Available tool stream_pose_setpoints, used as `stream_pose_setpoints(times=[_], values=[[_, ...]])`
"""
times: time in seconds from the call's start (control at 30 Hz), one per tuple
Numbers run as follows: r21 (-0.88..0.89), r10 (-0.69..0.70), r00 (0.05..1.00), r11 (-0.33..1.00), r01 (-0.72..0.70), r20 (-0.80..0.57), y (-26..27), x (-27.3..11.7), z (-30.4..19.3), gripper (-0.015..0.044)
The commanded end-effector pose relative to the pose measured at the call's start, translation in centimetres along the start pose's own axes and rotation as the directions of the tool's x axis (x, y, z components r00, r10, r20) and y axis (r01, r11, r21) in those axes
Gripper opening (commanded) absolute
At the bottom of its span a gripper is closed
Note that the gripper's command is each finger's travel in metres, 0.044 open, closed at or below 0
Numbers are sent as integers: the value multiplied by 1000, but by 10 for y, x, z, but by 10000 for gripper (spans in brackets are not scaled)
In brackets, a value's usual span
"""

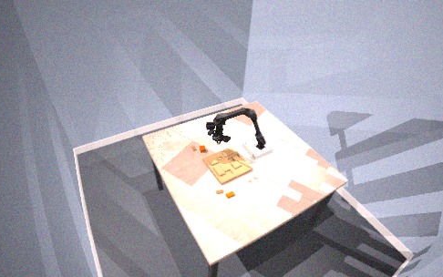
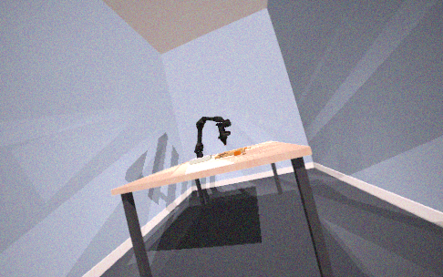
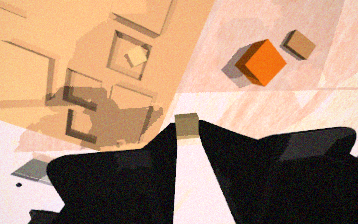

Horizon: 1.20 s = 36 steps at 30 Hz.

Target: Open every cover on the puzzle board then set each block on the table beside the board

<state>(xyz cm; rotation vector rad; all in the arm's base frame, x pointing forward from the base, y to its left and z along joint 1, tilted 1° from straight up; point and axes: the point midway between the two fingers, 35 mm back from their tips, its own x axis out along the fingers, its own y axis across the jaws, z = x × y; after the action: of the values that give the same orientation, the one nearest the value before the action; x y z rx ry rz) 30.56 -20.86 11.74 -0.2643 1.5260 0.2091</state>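
My gripper (image 1: 220,141) (image 2: 225,143) (image 3: 186,126) is shut on a small olive-tan block (image 3: 186,127), held above the table just off the board's edge. The tan puzzle board (image 1: 224,179) (image 3: 92,17) shows several recesses and raised edges. A small pale piece (image 3: 136,56) shows in a square recess. An orange block (image 1: 202,148) (image 2: 238,152) (image 3: 266,63) and a tan block (image 1: 194,148) (image 3: 300,45) rest beside the board. Another orange block (image 1: 230,195) and tan block (image 1: 220,191) lie on its other side, with two small pale blocks nearby. Which covers stand open is too small to tell.
The arm's white base plate (image 1: 262,152) (image 2: 200,160) stands on the table (image 1: 208,228) (image 2: 212,169) near the board. The arm's shadow falls across part of the board.
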Motion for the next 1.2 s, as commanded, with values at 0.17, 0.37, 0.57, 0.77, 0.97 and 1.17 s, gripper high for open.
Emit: stream_pose_setpoints(times=[0.17, 0.37, 0.57, 0.77, 0.97, 1.17], values=[[-4, -1, 1000, 1000, 1, 2, -17, 0, -31, 80], [-4, -3, 1000, 1000, 3, -1, -26, 0, -52, 80], [-4, -4, 1000, 1000, 4, -3, -34, 0, -73, 80], [-4, -4, 1000, 1000, 4, -3, -36, 4, -75, 80], [-4, -4, 1000, 1000, 4, -3, -37, 14, -74, 80], [-4, -4, 1000, 1000, 4, -3, -38, 23, -74, 80]])
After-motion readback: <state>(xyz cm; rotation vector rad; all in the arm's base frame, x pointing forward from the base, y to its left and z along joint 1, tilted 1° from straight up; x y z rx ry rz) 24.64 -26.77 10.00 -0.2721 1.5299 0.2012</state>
